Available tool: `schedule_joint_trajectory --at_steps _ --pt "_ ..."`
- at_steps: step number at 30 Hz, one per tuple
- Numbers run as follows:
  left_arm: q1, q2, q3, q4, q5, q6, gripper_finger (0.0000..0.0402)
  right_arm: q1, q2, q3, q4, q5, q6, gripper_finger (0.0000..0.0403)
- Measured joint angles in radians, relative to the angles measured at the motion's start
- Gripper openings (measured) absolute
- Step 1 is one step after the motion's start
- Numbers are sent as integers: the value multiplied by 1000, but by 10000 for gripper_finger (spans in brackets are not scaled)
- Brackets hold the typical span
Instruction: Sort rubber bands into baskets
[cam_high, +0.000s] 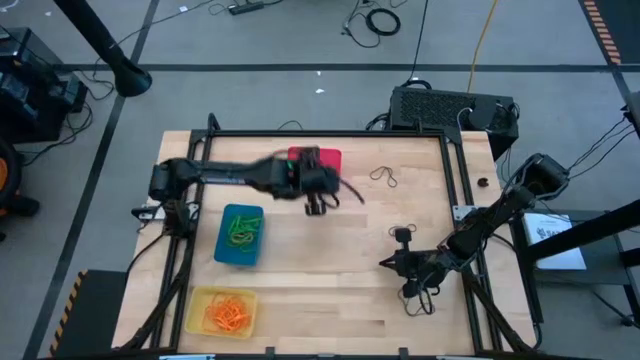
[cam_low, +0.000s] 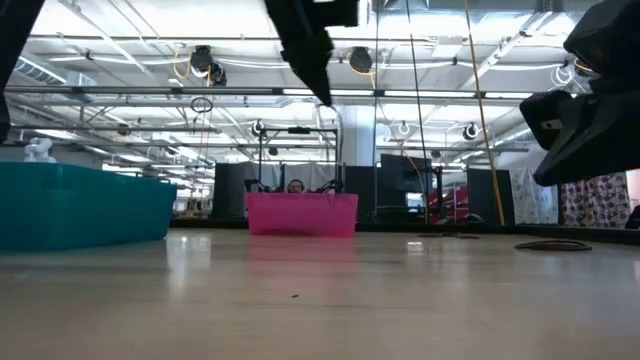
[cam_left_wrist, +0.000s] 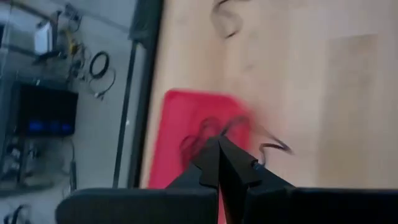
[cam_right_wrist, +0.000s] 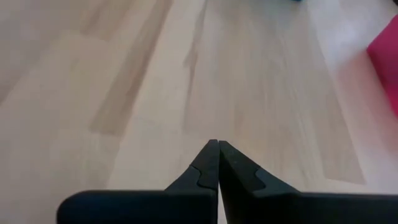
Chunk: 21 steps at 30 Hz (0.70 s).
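Overhead, left gripper (cam_left_wrist: 219, 144) pinched on dark rubber band (cam_left_wrist: 273, 147).

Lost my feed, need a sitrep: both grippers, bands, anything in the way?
Left gripper shut beside red basket, dark band trailing from tips. Right gripper shut, empty, low over bare table. Two dark bands left on table. Path clear.

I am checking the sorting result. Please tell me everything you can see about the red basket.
The red basket is a small rectangular tub with rounded corners, apparently plastic, standing upright near the table's far edge. Dark rubber bands lie inside it. The left gripper, shut on a dark rubber band, hangs over its near side, partly hiding it. The low view shows it pinkish, standing flat on the wood.
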Motion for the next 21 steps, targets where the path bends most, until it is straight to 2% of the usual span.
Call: schedule_joint_trajectory --at_steps 6,10,12,17,21 --pt "129 -40 0 -29 16 12 0 -37 0 0 -57 0 -61 0" --pt "215 -30 -14 -32 118 31 0 -108 -15 0 -50 28 -97 0" --pt "247 -24 -37 -27 132 38 0 -161 -45 0 -53 23 -103 0" --pt "320 -25 -104 31 138 72 0 -305 -156 0 -94 -48 -227 0" --pt "360 -14 -127 67 207 89 0 -436 -256 0 -158 -152 -310 0"
